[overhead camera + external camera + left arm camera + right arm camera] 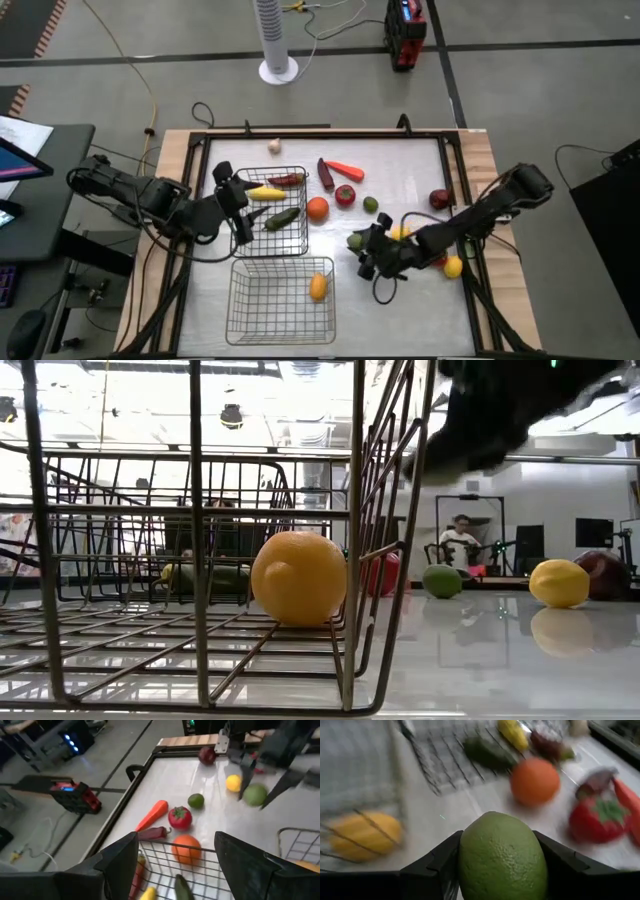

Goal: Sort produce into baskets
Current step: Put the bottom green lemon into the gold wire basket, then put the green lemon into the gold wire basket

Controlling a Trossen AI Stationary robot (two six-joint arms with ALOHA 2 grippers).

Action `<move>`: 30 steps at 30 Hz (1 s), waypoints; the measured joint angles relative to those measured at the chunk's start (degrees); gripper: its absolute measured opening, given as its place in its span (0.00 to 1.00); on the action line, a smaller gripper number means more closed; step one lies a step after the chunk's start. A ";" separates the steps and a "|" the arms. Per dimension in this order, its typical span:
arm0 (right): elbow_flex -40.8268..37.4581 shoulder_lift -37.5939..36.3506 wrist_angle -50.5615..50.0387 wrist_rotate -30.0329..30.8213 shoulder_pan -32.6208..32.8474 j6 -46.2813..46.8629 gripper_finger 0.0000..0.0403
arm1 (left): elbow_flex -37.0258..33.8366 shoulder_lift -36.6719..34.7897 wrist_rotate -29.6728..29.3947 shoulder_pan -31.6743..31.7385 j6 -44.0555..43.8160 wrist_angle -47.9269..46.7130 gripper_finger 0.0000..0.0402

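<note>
My right gripper (pixel 362 250) is shut on a green round fruit (pixel 502 857) just right of the two wire baskets. My left gripper (pixel 177 870) is open and empty over the left edge of the far basket (pixel 272 212), which holds a yellow piece, a red chilli and a green cucumber. The near basket (pixel 282 300) holds a yellow-orange fruit (pixel 298 578) resting on its wire floor. On the table lie an orange (pixel 317 208), a tomato (pixel 345 195), a lime (pixel 370 205), a carrot (pixel 344 170), an eggplant (pixel 325 173) and garlic (pixel 274 146). My right gripper pinches the green fruit's two opposite sides (pixel 465 855) between its two fingers. The fingers come from the table's right, slanting down. In the left wrist view the fruit (pixel 255 794) sits between the fingers, seemingly clear of the table.
A dark red fruit (pixel 439 199) and a yellow lemon (pixel 453 266) lie near my right arm, with another yellow piece (pixel 400 232) beside its wrist. A raised black frame (pixel 330 130) runs round the table. A person sits in the room beyond (pixel 462 538).
</note>
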 joint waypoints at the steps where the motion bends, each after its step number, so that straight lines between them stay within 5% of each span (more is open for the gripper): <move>1: 0.00 -1.10 1.18 -0.46 0.06 -1.29 0.59 | 0.00 -0.21 0.05 0.06 0.80 -0.06 0.62; 8: 0.02 -4.12 14.40 -6.61 0.20 -9.05 0.59 | 0.00 -0.35 -0.81 0.54 1.46 -0.08 0.62; 16: 1.46 5.34 35.42 -18.07 -1.47 -15.00 0.59 | 0.00 -0.38 1.52 6.67 2.34 0.34 0.62; 23: 9.83 14.21 31.04 -23.88 -2.25 -17.47 0.64 | 0.02 -0.36 6.14 12.62 13.05 11.85 0.62; 30: 17.67 13.11 12.05 -23.52 -2.81 -19.36 0.77 | 0.04 -0.36 10.41 17.42 17.15 15.36 0.62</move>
